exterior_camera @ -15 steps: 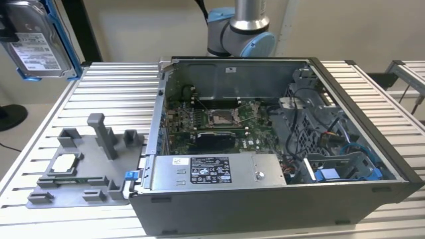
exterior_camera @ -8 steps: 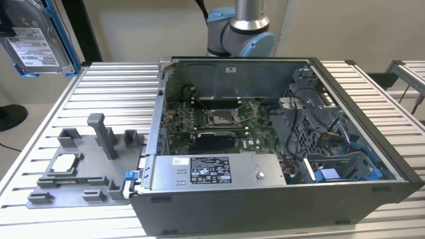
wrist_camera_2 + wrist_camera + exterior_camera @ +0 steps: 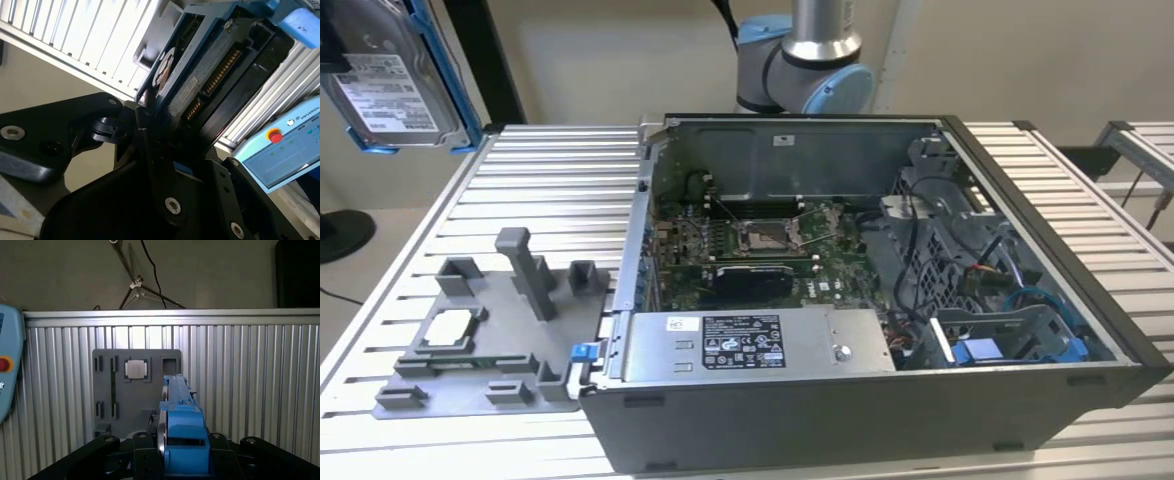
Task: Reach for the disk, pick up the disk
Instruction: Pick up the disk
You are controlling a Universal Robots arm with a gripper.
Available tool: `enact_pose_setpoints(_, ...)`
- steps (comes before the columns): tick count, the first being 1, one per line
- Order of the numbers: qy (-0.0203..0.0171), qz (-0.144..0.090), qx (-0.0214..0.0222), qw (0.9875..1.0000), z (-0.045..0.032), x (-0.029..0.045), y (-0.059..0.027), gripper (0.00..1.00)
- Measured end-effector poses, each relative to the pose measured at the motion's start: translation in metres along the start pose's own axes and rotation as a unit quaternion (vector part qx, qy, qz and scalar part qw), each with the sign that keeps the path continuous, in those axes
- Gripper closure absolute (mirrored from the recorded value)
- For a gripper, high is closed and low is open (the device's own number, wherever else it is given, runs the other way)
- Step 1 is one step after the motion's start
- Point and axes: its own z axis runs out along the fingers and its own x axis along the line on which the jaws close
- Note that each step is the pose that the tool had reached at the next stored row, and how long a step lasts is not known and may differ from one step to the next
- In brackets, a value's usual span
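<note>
Exterior view: disk [image 3: 387, 85] upright, lengthwise vertical

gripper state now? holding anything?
Gripper: closed on the disk, which is held up off the table.

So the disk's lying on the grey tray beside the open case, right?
No. The exterior view shows the disk up off the table; the first wrist view shows the gripper clamped on it. The tray does sit beside the open case.
</note>
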Motion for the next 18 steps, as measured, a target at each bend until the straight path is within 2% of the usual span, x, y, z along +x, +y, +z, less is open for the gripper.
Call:
enact_pose_setpoints(6,0.0000,0.000,0.0001,1.0000,0.0000,0.0000,-0.0017,1.00)
enact_pose_setpoints(18,0.0000,0.000,0.0001,1.0000,0.0002,-0.0004,-0.0153,1.00)
